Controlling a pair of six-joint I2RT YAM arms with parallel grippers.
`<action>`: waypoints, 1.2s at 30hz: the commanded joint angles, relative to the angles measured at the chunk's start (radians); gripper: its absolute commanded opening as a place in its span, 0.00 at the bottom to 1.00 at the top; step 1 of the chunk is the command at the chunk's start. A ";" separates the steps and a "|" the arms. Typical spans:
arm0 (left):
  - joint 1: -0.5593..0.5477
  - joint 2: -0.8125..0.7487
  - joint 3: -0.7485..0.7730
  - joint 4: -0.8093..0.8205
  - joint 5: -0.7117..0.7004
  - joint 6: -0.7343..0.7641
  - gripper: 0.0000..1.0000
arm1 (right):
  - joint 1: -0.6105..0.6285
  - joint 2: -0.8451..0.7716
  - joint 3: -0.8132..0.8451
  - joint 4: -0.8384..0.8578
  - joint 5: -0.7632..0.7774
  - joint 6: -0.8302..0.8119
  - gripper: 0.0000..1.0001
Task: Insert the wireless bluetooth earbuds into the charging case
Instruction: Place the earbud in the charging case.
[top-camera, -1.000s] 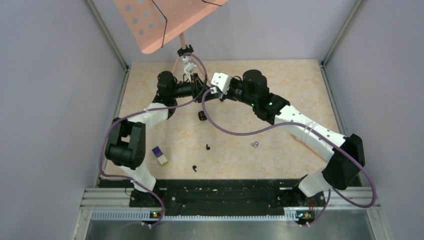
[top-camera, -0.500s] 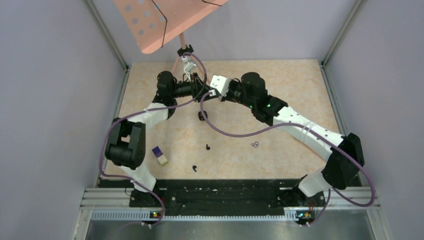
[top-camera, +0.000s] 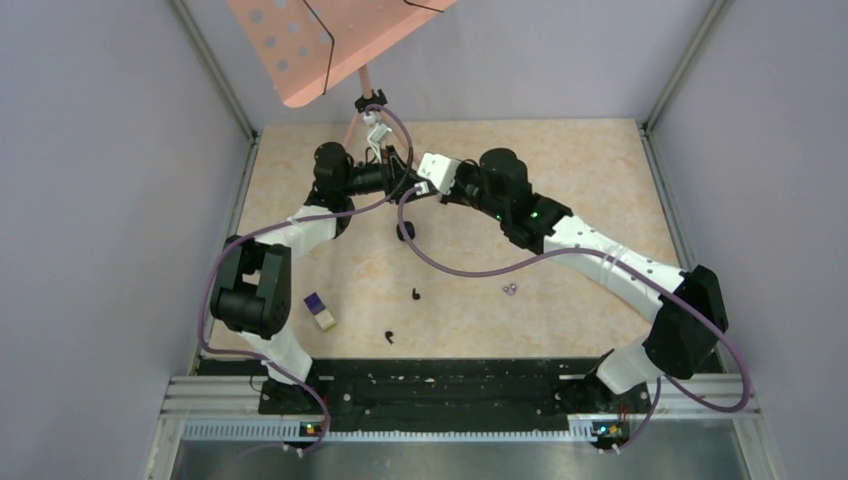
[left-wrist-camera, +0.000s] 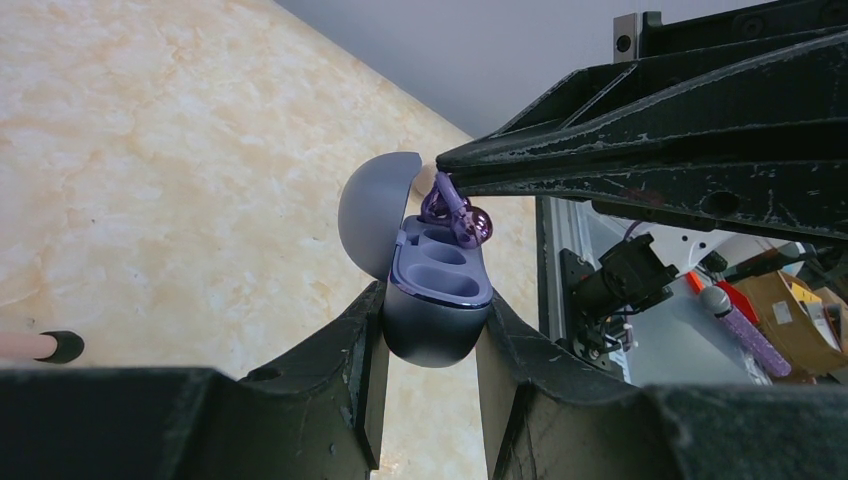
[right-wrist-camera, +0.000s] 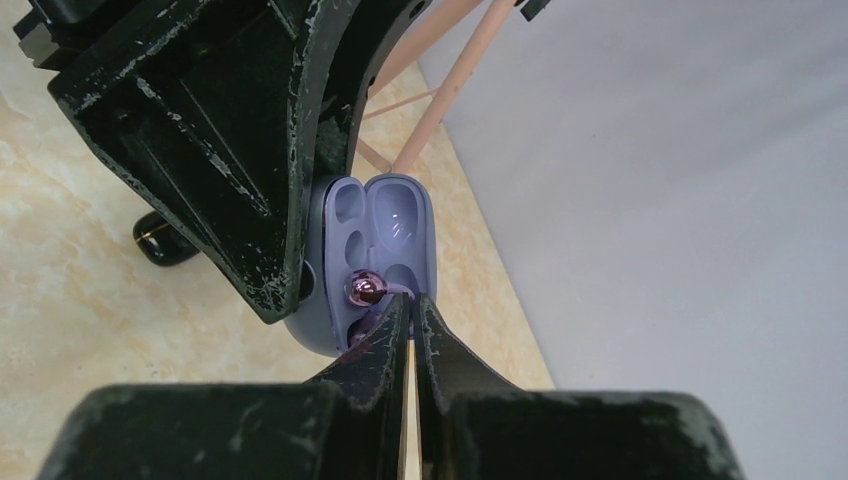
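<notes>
right fingers (right-wrist-camera: 378, 345) pinch a purple earbud (right-wrist-camera: 362, 288), bulb toward the open case (left-wrist-camera: 435, 330) in left fingers (left-wrist-camera: 345, 355).

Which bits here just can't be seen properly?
- Top view: the charging case and the purple earbud are hidden where the left arm and right arm meet.
- Right wrist view: the right tool covers the earbud's lower half, so seating is unclear.
- Top view: the pale speck on the table is too small to count buds.
</notes>
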 joint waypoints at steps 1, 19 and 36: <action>0.006 -0.038 0.003 0.058 -0.012 -0.006 0.00 | 0.019 0.008 -0.019 0.080 0.075 -0.005 0.00; 0.016 -0.034 0.004 0.043 -0.040 -0.017 0.00 | 0.020 0.021 -0.019 0.103 0.088 0.022 0.00; 0.016 -0.034 -0.004 0.004 -0.057 0.022 0.00 | 0.020 0.036 0.005 0.121 0.112 0.055 0.00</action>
